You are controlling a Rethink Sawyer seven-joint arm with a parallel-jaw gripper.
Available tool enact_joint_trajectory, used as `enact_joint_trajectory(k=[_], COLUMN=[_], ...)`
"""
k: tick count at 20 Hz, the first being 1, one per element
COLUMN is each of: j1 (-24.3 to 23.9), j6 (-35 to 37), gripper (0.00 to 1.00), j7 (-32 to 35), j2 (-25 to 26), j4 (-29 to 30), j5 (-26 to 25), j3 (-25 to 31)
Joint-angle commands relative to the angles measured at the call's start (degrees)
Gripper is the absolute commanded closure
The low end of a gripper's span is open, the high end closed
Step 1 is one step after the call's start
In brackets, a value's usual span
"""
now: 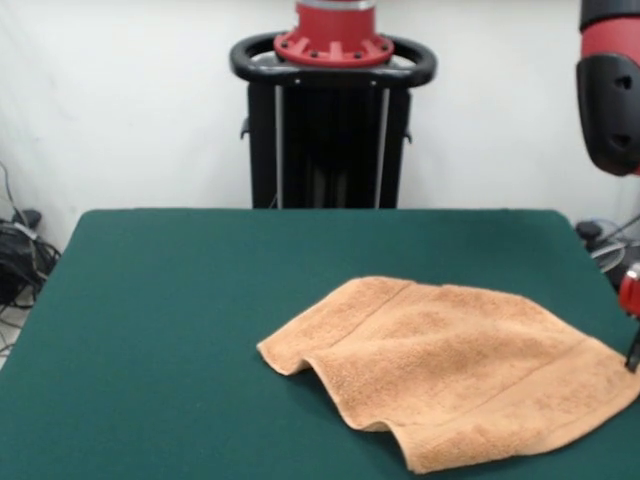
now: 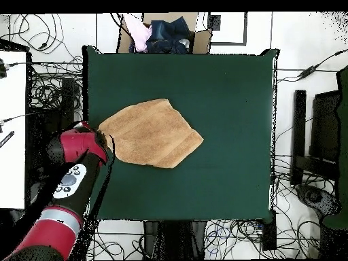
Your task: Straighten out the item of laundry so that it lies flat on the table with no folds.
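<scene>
The item of laundry (image 1: 455, 365), a light orange-tan terry towel, lies rumpled on the right half of the table (image 1: 180, 330), which has a dark green top. Its left corner lies spread out and a raised ridge runs along its near edge. A flat woven band crosses it near the far side. In the overhead view the towel (image 2: 151, 132) sits left of the table's (image 2: 224, 136) centre. My gripper (image 1: 632, 340) is at the towel's right corner, mostly cut off by the picture's edge. From above, the gripper (image 2: 107, 141) is at the towel's left-bottom edge, and its state is hidden.
A cardboard box (image 2: 163, 34) holding clothes stands just beyond the table's top edge in the overhead view. Cables cover the floor all round. The red arm (image 2: 64, 197) reaches in over the table's left side. A white surface (image 2: 12, 129) lies further left.
</scene>
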Motion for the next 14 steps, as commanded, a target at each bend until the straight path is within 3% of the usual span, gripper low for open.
enact_joint_trajectory(k=[1,7,11,12,14], j1=[1.2,1.6,0.9,0.8,-0.4], j6=[6.4,7.0,4.8,3.4,0.6], gripper=[1.00,1.00,1.00,0.00,0.00], j7=[13.7,14.2,12.1,11.5,9.3], j2=[2.2,4.0,3.1,2.6,1.2], j4=[-4.1,-6.9,-4.7,-3.4,-0.8], j5=[4.7,6.1,5.8,5.7,4.7], j3=[2.9,1.7,2.4,2.7,4.5])
